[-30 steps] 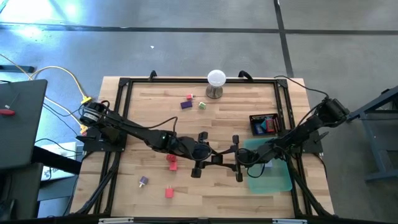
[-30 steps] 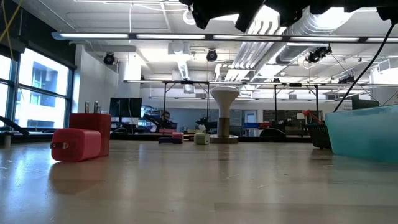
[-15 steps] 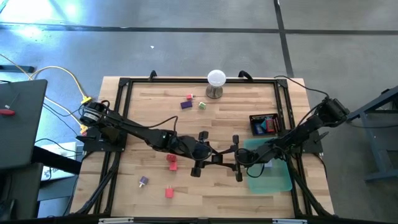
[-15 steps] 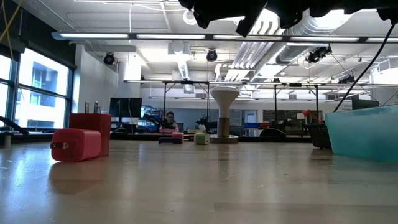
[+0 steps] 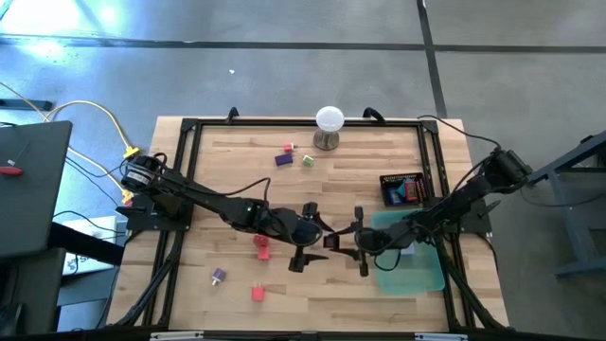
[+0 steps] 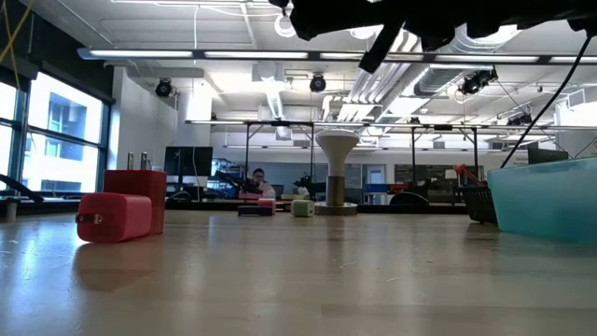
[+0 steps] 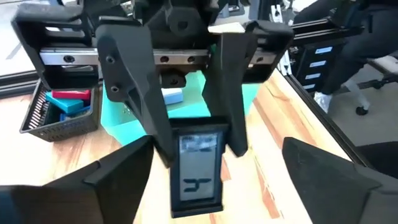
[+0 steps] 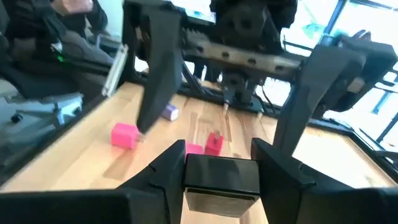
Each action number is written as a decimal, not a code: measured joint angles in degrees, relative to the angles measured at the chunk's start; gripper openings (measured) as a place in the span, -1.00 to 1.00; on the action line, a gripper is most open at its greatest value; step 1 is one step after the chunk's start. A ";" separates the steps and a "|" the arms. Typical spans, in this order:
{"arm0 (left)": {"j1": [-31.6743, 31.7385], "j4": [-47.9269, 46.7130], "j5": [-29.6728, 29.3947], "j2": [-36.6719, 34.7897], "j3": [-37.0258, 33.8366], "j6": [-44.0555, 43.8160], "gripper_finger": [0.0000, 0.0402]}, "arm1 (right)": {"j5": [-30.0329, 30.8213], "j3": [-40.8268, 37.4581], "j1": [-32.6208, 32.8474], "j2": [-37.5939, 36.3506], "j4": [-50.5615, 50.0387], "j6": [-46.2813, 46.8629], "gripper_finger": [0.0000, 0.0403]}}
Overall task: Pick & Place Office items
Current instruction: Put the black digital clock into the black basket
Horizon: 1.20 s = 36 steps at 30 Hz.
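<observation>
Office items remain mostly unsorted. Right gripper (image 8: 221, 163) pinches a black item (image 8: 222, 185) mid-table; left gripper (image 7: 214, 180) faces it, fingers spread. Several lie in the black basket (image 5: 401, 188) near the right edge; red (image 5: 261, 246) and purple (image 5: 283, 158) pieces stay scattered.

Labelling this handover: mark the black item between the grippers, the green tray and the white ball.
black item (image 7: 198, 165), left wrist view, on its front face.
green tray (image 5: 417, 270), high view, on its bare floor.
white ball (image 5: 329, 119), high view, on its top.
</observation>
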 joint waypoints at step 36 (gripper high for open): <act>1.06 -15.17 -5.48 -0.09 0.07 -5.85 0.79 | 40.24 0.04 1.67 -30.65 -78.14 66.89 -0.27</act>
